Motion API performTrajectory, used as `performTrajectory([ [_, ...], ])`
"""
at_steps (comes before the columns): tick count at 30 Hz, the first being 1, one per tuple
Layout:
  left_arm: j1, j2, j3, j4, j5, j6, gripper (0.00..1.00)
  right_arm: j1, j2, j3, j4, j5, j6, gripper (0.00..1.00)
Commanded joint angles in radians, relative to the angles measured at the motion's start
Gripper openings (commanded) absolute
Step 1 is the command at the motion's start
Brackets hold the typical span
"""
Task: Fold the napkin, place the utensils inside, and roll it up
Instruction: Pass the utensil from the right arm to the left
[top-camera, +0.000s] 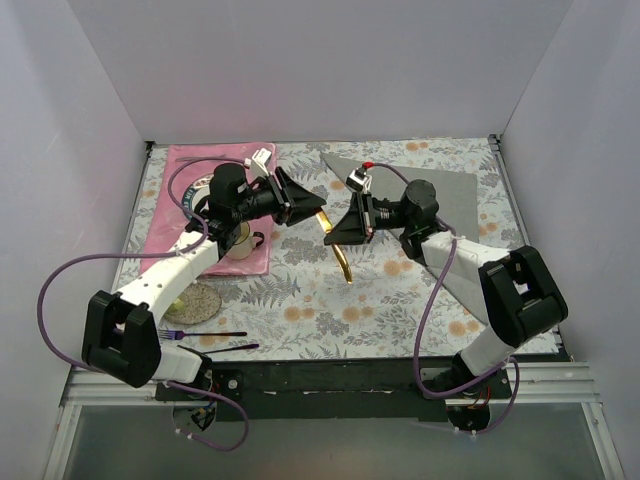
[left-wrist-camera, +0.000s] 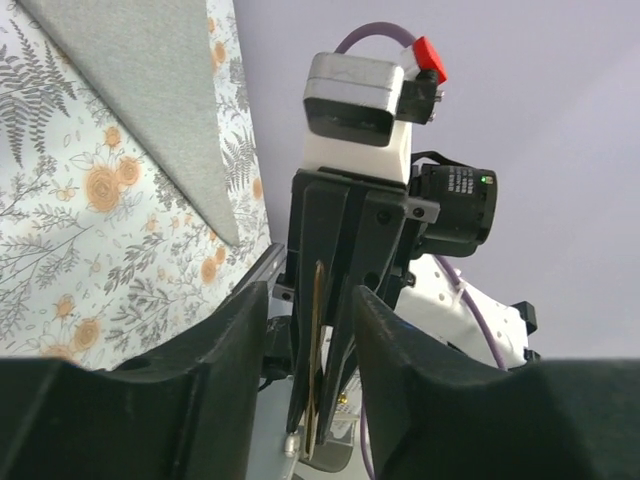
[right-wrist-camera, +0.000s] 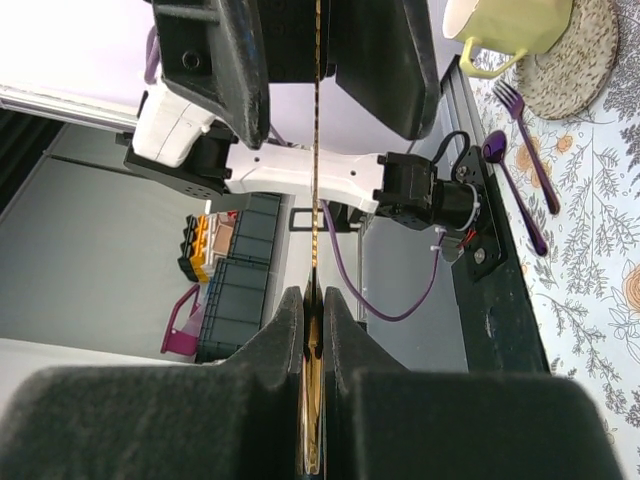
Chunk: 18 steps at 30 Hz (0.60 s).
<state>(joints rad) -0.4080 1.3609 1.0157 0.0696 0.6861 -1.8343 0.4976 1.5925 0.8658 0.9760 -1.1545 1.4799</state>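
The grey napkin (top-camera: 445, 185) lies flat at the back right of the table; it also shows in the left wrist view (left-wrist-camera: 150, 90). My right gripper (top-camera: 347, 232) is shut on a slim orange-tan utensil (top-camera: 345, 265) and holds it in the air over the table's middle. In the right wrist view the utensil (right-wrist-camera: 316, 150) runs edge-on out of the shut right gripper (right-wrist-camera: 312, 300). My left gripper (top-camera: 308, 210) faces the right one and is open. Its fingers (right-wrist-camera: 390, 60) stand on either side of the utensil's far end without touching it. The left wrist view shows the utensil (left-wrist-camera: 318, 340) beyond the open left gripper (left-wrist-camera: 310, 295).
A yellow-green cup (top-camera: 240, 240) stands on a round coaster under the left arm. The coaster (top-camera: 195, 298), a purple-handled fork (top-camera: 200, 334) and a thin black utensil (top-camera: 225, 348) lie at the front left. White walls enclose the table.
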Motion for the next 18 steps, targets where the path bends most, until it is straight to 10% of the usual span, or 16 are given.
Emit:
performTrajectory([
  [1,-0.005,-0.002,0.02,0.075,0.029,-0.023,0.32,0.01,-0.002,0.002,0.059,0.001,0.013,0.01],
  [6,-0.003,0.014,0.075,-0.015,0.004,0.018,0.0,0.007,-0.032,0.064,-0.22,0.002,-0.194,0.16],
  [10,-0.006,0.03,0.167,-0.219,-0.104,0.072,0.0,0.025,-0.033,0.439,-1.424,0.325,-0.943,0.55],
  [18,-0.022,0.075,0.326,-0.493,-0.223,0.136,0.0,0.128,0.104,0.952,-1.973,0.875,-1.346,0.64],
])
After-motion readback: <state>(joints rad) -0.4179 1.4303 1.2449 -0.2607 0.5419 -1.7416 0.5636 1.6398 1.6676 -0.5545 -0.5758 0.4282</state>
